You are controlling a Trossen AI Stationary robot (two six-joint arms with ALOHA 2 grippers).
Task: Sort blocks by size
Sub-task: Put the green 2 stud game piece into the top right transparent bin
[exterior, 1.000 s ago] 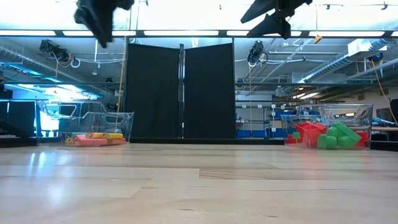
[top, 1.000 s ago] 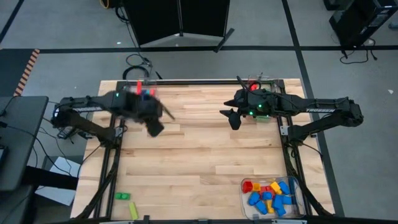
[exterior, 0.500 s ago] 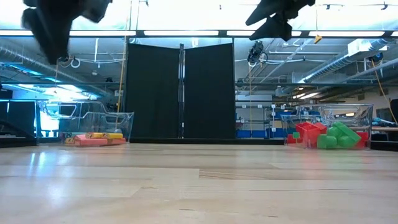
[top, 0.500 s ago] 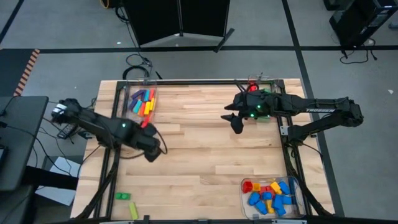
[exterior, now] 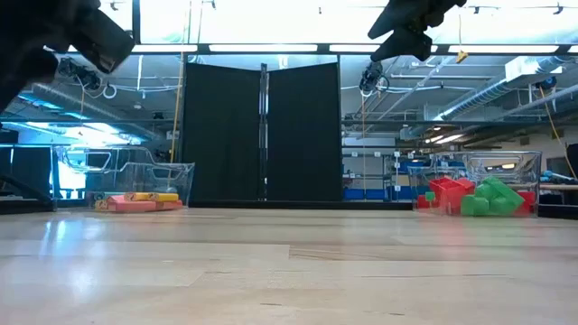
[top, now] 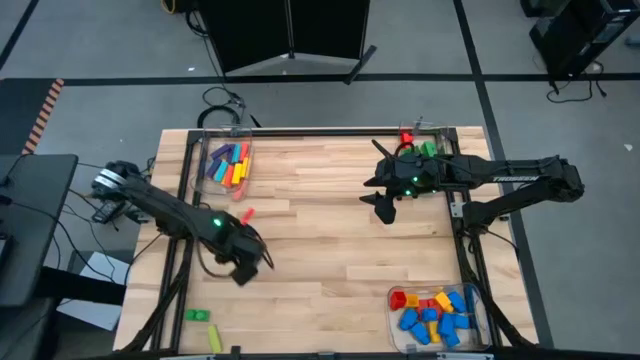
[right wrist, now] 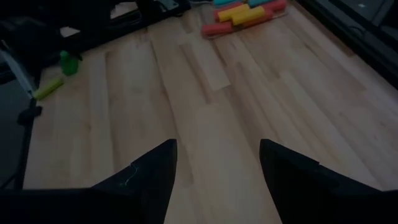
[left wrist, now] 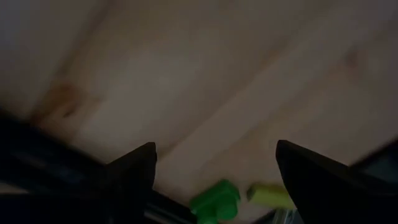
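My left gripper (top: 246, 270) hangs open over the table's near left part, pointing down at bare wood. Just beyond its fingertips (left wrist: 214, 146) a green block (left wrist: 214, 200) and a yellow block (left wrist: 270, 194) lie flat on the table; they show by the near left corner, green block (top: 197, 315) and yellow block (top: 214, 338). My right gripper (top: 386, 206) hovers open and empty high over the far right part (right wrist: 217, 146). It shows at the top of the low view (exterior: 404, 32).
A clear bin of long bars (top: 228, 163) stands at the far left, a bin of red and green blocks (top: 415, 146) at the far right, and a bin of blue, yellow and red blocks (top: 437, 312) at the near right. The middle is bare wood (top: 330, 250).
My left gripper has swung from above the far left bin toward the table's near edge, sinking and tipping until it points down. The long bars in that bin, which it hid before, now show.
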